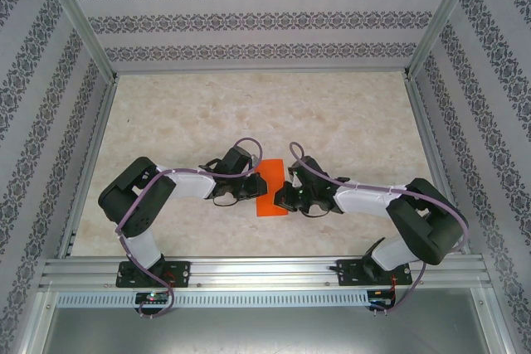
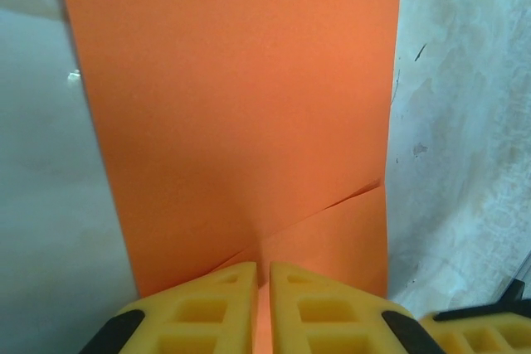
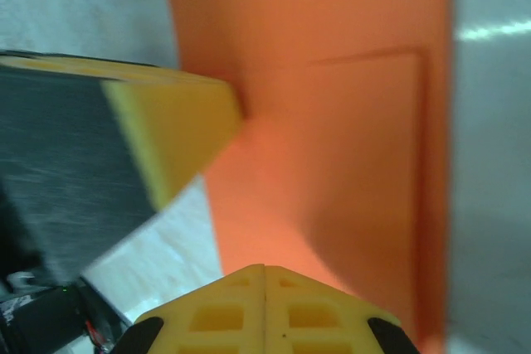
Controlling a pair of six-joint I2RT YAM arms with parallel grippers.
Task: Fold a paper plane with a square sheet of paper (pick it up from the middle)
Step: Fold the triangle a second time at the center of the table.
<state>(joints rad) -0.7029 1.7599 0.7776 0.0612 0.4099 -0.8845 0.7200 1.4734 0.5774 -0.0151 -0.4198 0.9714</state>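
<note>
Left gripper (image 2: 263,278): yellow fingers drawn almost together, with a thin slit between them. Orange shows inside the slit, so I read it as resting over the orange sheet (image 2: 241,97), not pinching it. From my left wrist feed the sheet runs away from the fingertips as a tall strip, with the pale marbled table (image 2: 465,122) to its right. One diagonal crease crosses the lower part, climbing from just above the fingers to the right edge, and a flap lies flat below that line.

Right gripper (image 3: 264,283): fingers pressed tight, only a seam line between them. The sheet starts directly beyond the tips; I cannot tell whether its edge is caught there. That feed is blurred. A folded rectangular layer shows on the sheet, outlined by a thin dark line. One of the left gripper's yellow fingers (image 3: 178,134) meets the sheet's edge at the left of that view.

Overhead: both grippers meet at mid-table from opposite sides, with the sheet between them.
</note>
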